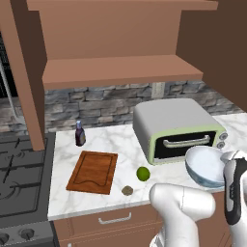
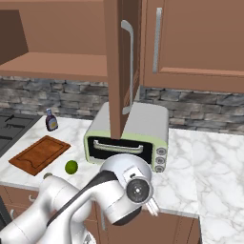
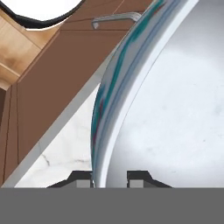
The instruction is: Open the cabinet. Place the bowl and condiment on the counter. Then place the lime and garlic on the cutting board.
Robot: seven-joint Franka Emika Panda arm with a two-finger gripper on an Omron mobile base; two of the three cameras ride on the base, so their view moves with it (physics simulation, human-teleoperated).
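In the left base view, the cabinet (image 1: 120,58) is seen open above the counter (image 1: 123,144), with the bowl (image 1: 205,166) resting at 4 o'clock from the toaster oven (image 1: 176,128), while the condiment (image 1: 80,134) stands at 12 o'clock from the cutting board (image 1: 92,171) and the lime (image 1: 143,173) and garlic (image 1: 127,190) lie just beside the board at 3 and 4 o'clock. In the right base view, the lime (image 2: 71,167) is found at 3 o'clock from the cutting board (image 2: 39,154), the condiment (image 2: 51,120) at 12 o'clock. In the hand view, the gripper (image 3: 109,178) is open around the bowl's rim (image 3: 109,87).

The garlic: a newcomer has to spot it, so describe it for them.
Start at the white marble counter and find the brown cutting board. Just right of its near corner, by the counter's front edge, sits the garlic: a dull grey-brown lump, smaller than the bright green lime beside it.
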